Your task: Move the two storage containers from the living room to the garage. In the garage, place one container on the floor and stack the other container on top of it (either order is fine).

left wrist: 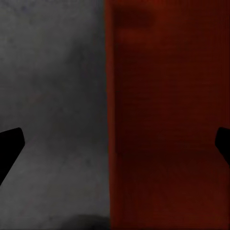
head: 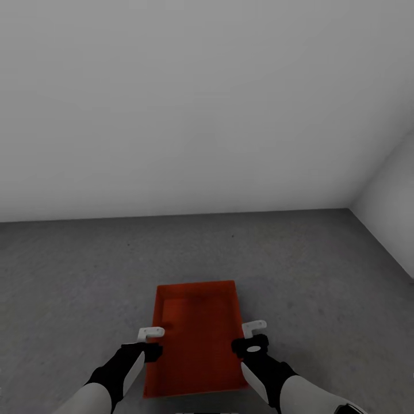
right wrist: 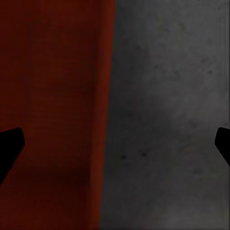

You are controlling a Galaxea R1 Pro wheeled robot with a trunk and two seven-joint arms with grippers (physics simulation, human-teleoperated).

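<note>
The head view shows the whole bin point(head: 195, 339) on the floor point(head: 69, 276) between both grippers, left point(head: 150, 333) and right point(head: 253, 328); wrist views show each one's fingers point(left wrist: 9, 143) point(right wrist: 9, 143) apart astride a wall.

A plain white-grey wall point(head: 190, 103) meets a second wall point(head: 391, 184) at the right corner
</note>
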